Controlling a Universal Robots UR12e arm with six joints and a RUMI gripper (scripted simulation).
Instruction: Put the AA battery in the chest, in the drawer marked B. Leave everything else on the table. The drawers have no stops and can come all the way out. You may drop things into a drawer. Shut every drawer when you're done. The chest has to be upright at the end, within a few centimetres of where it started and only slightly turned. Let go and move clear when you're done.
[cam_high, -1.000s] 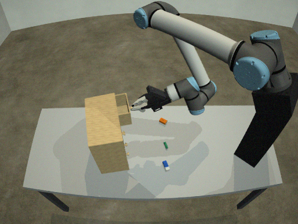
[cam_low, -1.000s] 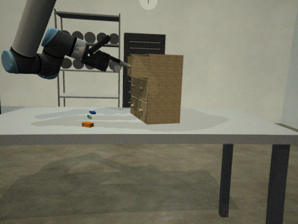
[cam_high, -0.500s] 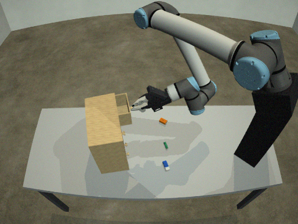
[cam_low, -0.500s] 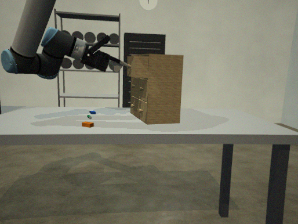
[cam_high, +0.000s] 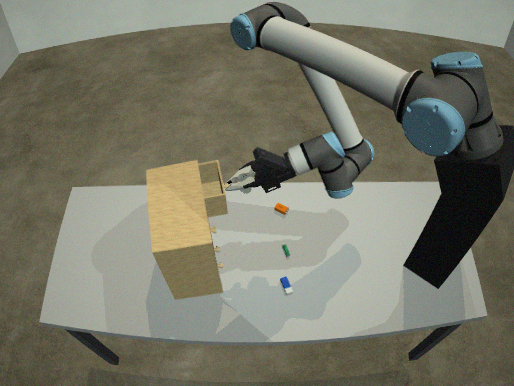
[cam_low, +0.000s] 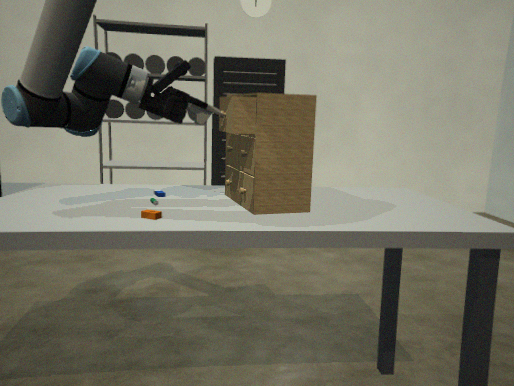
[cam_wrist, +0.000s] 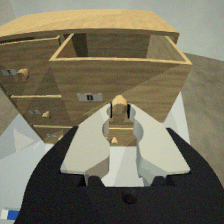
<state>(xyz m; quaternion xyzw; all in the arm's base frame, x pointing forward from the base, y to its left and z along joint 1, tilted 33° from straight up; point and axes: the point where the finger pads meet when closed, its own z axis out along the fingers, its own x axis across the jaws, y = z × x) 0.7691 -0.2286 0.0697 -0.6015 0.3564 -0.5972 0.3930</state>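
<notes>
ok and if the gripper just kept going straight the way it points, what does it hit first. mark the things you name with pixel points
Drawer B's knob (cam_wrist: 119, 106), already between its fingertips, then probably the front of drawer B (cam_wrist: 165, 82); exact depth is hard to judge.

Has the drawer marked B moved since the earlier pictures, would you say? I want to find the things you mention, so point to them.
No, drawer B (cam_high: 216, 205) (cam_low: 239, 116) (cam_wrist: 145, 85) shows no visible shift: it stands out from the chest (cam_high: 175, 210) (cam_low: 285, 155) (cam_wrist: 100, 22) by the same amount.
</notes>
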